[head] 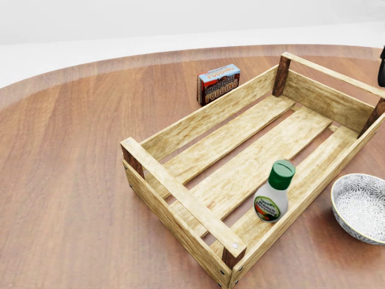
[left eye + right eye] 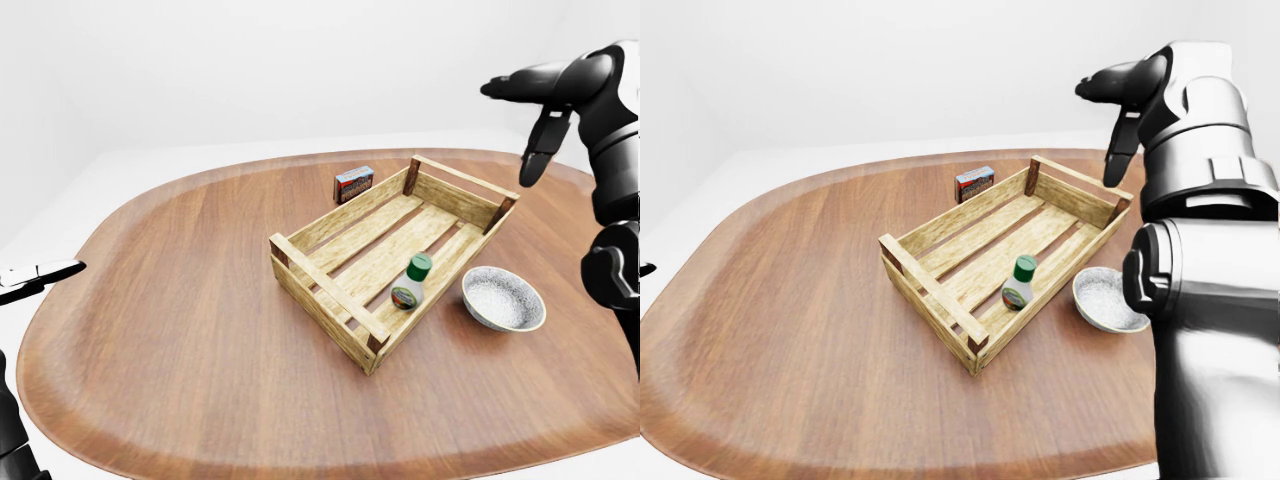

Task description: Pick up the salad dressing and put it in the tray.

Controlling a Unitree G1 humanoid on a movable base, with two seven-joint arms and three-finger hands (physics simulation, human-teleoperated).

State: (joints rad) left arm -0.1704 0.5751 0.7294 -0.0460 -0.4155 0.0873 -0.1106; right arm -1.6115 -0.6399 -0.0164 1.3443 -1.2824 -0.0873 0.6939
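Right robot hand hangs high above the table's far right edge, fingers spread, holding nothing. Mid-table, the wooden tray holds the salad dressing bottle, leaning against the tray's right wall.

One bottle, tray, bowl, box.

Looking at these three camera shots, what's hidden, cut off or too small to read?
- Salad dressing label: text too small, all views.
- Bowl: cut by the head view's right edge.
- Left robot hand: only its fingers show at the left-eye view's edge.
- Tray near wall hides the slats behind it, head view.
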